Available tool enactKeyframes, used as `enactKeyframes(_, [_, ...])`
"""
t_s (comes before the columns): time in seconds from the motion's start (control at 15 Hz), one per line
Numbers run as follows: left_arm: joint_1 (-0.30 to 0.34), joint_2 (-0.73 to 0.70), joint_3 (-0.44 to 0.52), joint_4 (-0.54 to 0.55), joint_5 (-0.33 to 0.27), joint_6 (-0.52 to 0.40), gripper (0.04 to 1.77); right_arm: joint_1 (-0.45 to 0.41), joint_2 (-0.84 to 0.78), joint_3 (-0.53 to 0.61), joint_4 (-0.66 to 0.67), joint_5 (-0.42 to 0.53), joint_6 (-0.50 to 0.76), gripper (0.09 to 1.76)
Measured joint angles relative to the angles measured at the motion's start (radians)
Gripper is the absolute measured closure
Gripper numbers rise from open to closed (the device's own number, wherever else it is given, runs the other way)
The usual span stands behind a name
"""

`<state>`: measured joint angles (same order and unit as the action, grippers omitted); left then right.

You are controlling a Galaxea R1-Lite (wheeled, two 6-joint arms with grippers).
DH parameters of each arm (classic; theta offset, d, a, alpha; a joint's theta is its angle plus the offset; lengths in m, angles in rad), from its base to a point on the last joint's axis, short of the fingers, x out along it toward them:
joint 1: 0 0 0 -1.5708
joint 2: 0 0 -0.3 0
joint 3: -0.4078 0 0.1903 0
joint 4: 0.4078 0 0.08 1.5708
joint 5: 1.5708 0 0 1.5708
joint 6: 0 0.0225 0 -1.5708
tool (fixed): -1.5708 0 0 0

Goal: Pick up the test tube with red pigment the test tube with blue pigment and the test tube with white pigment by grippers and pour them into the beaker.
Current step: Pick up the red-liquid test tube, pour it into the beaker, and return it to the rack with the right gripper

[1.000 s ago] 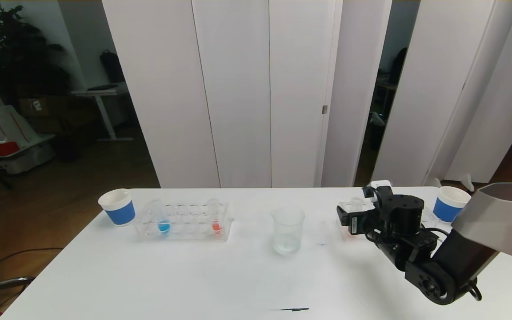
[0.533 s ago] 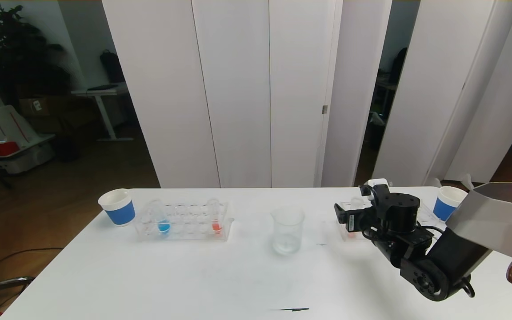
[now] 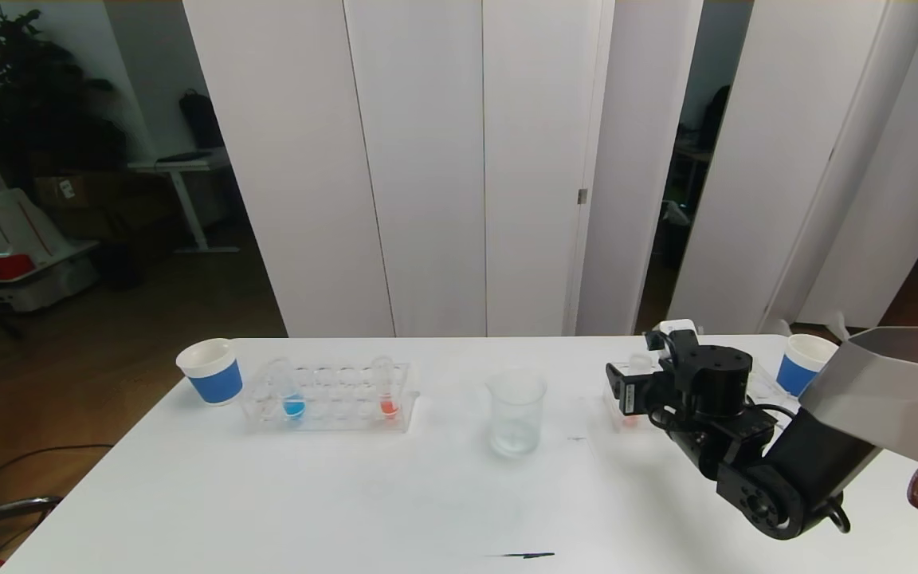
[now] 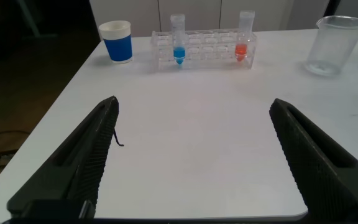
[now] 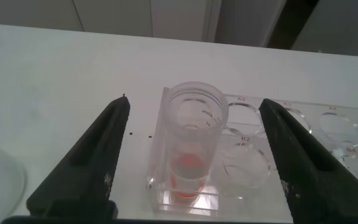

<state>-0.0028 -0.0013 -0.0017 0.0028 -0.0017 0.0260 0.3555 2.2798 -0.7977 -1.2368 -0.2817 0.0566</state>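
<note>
Since a second ago the right arm has edged toward the beaker [image 3: 515, 412] side and the right end effector [image 5: 191, 155] has narrowed a bit around the red tube. It now sits over the right-hand rack [image 5: 291, 134], to the right of the beaker, fingers [image 5: 89, 168] straddling the test tube with red liquid [image 5: 191, 143] that stands upright in the rack's corner hole. Gaps are visible on both sides of the tube, so fingers not touching it, not clenched yet. Tube is not lifted.

Left end effector [image 4: 194, 155] is released, fingers wide apart, hovering low over the bare desk [image 3: 347, 494] on the near side, left of the beaker; nothing between its fingers.

Left-hand rack [image 3: 330, 397] stands left of the beaker, well apart from it. The test tube with blue liquid [image 3: 292, 395] is upright near its left end; another red tube [image 3: 386, 391] is upright near its right end, the end closer to the beaker. Test tube with white liquid: can't make it out.

Beaker is upright, mid-desk between the two racks, looks nearly empty.

A blue-and-white paper cup [image 3: 210, 371] sits just left of the left-hand rack; a second cup [image 3: 803, 365] is far right of the beaker, behind the right arm.
</note>
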Motion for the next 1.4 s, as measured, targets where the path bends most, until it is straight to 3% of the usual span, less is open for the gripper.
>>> enactKeyframes(0.13, [0.0, 0.0, 0.0, 0.0, 0.0, 0.0, 0.07, -0.001, 0.0, -0.001, 0.0, 0.0, 0.001, 1.36])
enactKeyframes(0.2, [0.0, 0.0, 0.0, 0.0, 0.0, 0.0, 0.07, -0.001, 0.0, -0.002, 0.001, 0.0, 0.002, 1.44])
enactKeyframes(0.27, [0.0, 0.0, 0.0, 0.0, 0.0, 0.0, 0.07, -0.001, 0.0, -0.002, 0.0, 0.0, 0.003, 1.25])
enactKeyframes(0.33, [0.0, 0.0, 0.0, 0.0, 0.0, 0.0, 0.07, -0.003, 0.0, -0.003, 0.0, -0.001, 0.003, 1.21])
enactKeyframes(0.4, [0.0, 0.0, 0.0, 0.0, 0.0, 0.0, 0.07, -0.004, -0.001, -0.004, 0.0, 0.0, 0.004, 1.28])
enactKeyframes(1.4, [0.0, 0.0, 0.0, 0.0, 0.0, 0.0, 0.07, -0.003, -0.006, -0.005, 0.002, -0.001, 0.006, 1.28])
